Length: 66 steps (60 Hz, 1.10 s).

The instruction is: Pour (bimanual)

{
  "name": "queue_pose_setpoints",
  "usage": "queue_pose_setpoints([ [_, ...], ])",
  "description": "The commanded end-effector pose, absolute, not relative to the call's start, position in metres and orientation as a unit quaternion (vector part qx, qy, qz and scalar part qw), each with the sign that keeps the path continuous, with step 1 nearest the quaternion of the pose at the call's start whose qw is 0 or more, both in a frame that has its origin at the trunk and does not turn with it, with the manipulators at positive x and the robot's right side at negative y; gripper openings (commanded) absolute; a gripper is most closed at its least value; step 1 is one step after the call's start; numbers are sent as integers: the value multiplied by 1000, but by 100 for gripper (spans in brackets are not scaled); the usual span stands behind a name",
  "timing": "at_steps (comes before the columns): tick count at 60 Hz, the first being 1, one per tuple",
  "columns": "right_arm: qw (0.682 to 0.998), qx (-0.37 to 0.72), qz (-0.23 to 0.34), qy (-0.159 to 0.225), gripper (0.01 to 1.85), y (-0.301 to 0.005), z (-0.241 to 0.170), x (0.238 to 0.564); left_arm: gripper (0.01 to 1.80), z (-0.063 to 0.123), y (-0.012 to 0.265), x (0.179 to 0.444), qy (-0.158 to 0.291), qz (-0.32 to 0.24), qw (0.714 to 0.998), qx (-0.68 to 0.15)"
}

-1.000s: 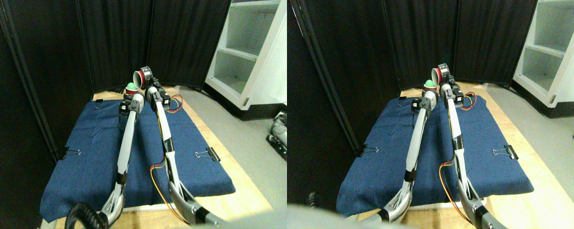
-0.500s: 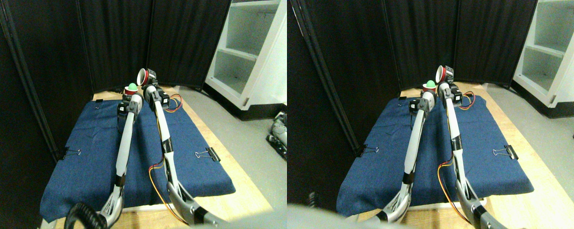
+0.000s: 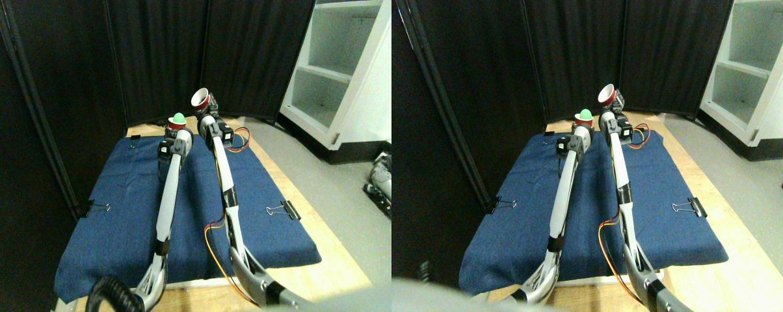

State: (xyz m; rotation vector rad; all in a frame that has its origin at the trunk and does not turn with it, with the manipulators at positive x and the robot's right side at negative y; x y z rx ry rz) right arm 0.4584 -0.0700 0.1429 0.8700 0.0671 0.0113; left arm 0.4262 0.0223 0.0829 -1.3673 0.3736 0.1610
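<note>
Red cup (image 3: 201,99): raised at table's far end, tilted, in right gripper (image 3: 207,106) jaws; second cup (image 3: 174,121) with green ball (image 3: 179,117) in left gripper (image 3: 172,130) jaws. Advice: level gently, avoid collision

Nothing to read here: no words, labels, brand marks or numbers show on the red cups (image 3: 200,99), the blue cloth (image 3: 125,214), the white shelf (image 3: 339,65) or the black curtains (image 3: 157,52). Everything is too small or plain.
</note>
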Motion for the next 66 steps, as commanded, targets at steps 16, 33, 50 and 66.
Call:
queue_pose_setpoints([
  [16, 889, 457, -8, 0, 33, -97, 122, 461, 33, 94, 45, 436, 136, 41, 766, -627],
  [33, 884, 468, -7, -16, 33, -116, 104, 456, 33, 90, 60, 440, 119, 49, 771, -624],
  [50, 855, 518, -13, -24, 33, -131, 98, 454, 33, 78, 81, 444, 111, 57, 775, -619],
  [66, 841, 541, -27, -24, 33, -131, 91, 450, 33, 55, 99, 444, 100, 79, 775, -620],
])
